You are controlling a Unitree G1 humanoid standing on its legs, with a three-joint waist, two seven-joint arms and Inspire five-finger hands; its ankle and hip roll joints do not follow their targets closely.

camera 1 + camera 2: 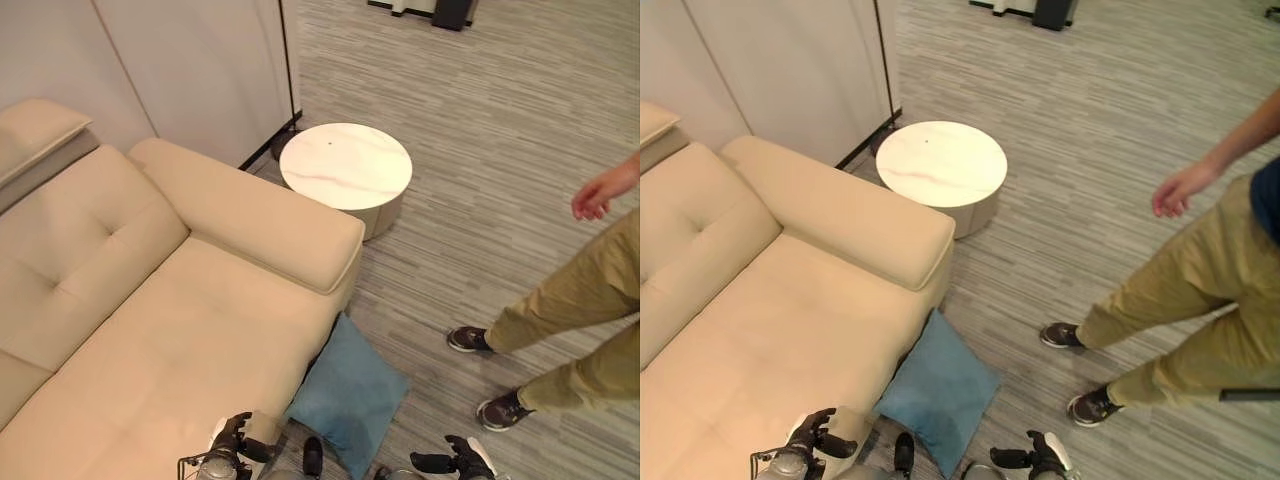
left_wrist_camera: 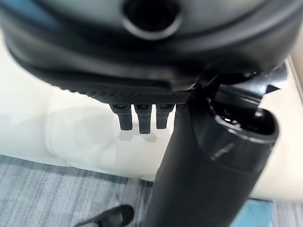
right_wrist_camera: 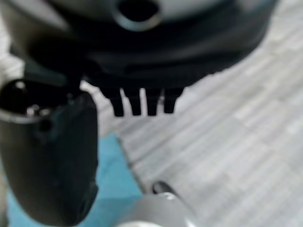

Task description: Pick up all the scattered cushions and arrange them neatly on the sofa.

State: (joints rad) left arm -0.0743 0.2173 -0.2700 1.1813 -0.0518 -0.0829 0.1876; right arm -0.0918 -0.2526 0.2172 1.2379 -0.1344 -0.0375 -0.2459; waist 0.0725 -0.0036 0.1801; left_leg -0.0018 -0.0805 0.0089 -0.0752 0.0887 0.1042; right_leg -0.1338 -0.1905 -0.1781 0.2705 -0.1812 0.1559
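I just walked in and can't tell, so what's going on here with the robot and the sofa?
The robot stands by the beige sofa, whose seat holds no cushion. One blue cushion leans on the floor against the sofa's front corner, untouched. The left hand and right hand hang low with relaxed fingers, holding nothing. A person stands on the carpet nearby, closer than a round white table.

One blue cushion (image 1: pixel 349 393), one beige sofa (image 1: pixel 150 330), one round table (image 1: pixel 345 166), one person (image 1: pixel 1200 300), apparently no further cushions.
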